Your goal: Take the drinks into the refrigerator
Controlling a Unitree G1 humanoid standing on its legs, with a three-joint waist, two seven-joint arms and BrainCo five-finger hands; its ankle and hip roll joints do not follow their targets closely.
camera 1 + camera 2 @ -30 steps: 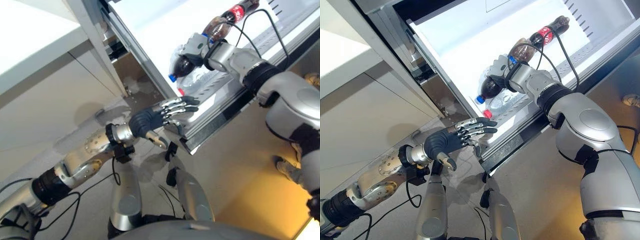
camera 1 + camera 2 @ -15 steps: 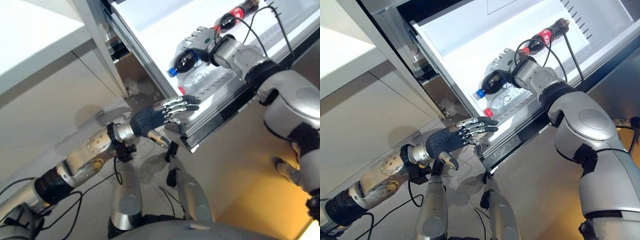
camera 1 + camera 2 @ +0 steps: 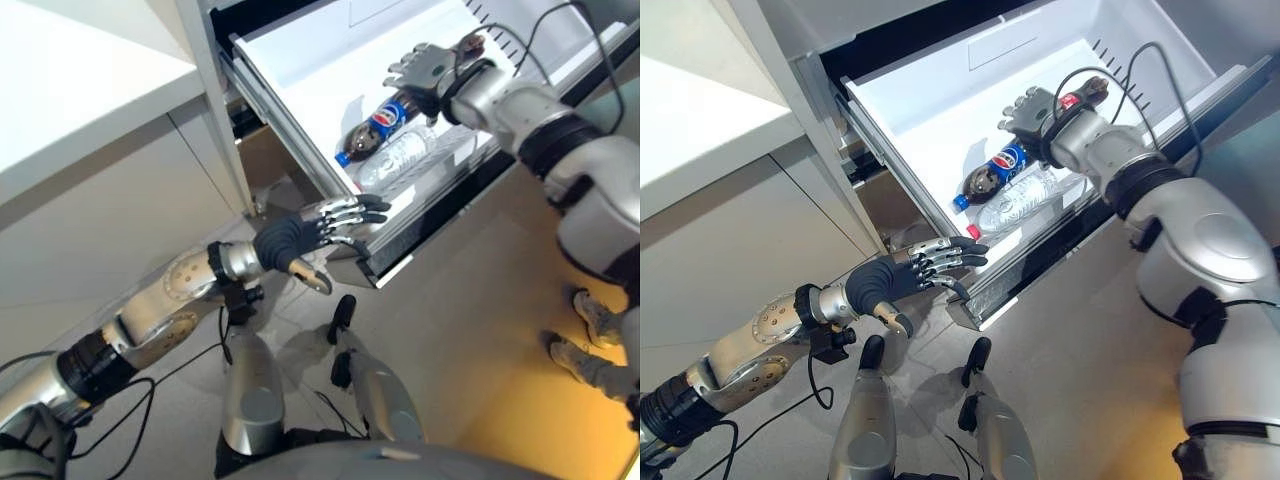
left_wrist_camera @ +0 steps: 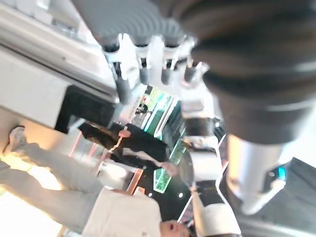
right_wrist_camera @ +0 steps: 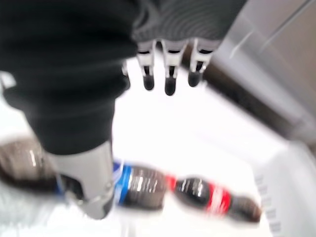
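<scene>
The left hand [image 3: 902, 277] is nearest, its straight dark-tipped fingers held in the air by the front corner of the pulled-out white plastic refrigerator drawer [image 3: 930, 90], grasping nothing. At about one o'clock from it, inside the smooth, glossy drawer, a clear ribbed plastic water bottle with a red cap [image 3: 1015, 203] lies on its side against the front wall. Touching it on the far side lies a dark cola bottle with a blue label and blue cap [image 3: 994, 172], also on its side, cap pointing toward seven o'clock. Farther along at two o'clock, the right hand [image 3: 1030, 108] is lifted well above the drawer floor, fingers spread and relaxed, empty, just past the blue-labelled bottle's base. Beyond its wrist lies a dark cola bottle with a red label [image 5: 211, 198], end to end with the blue-labelled one. A row of dark slots [image 3: 1118, 68] marks the drawer's far wall.
</scene>
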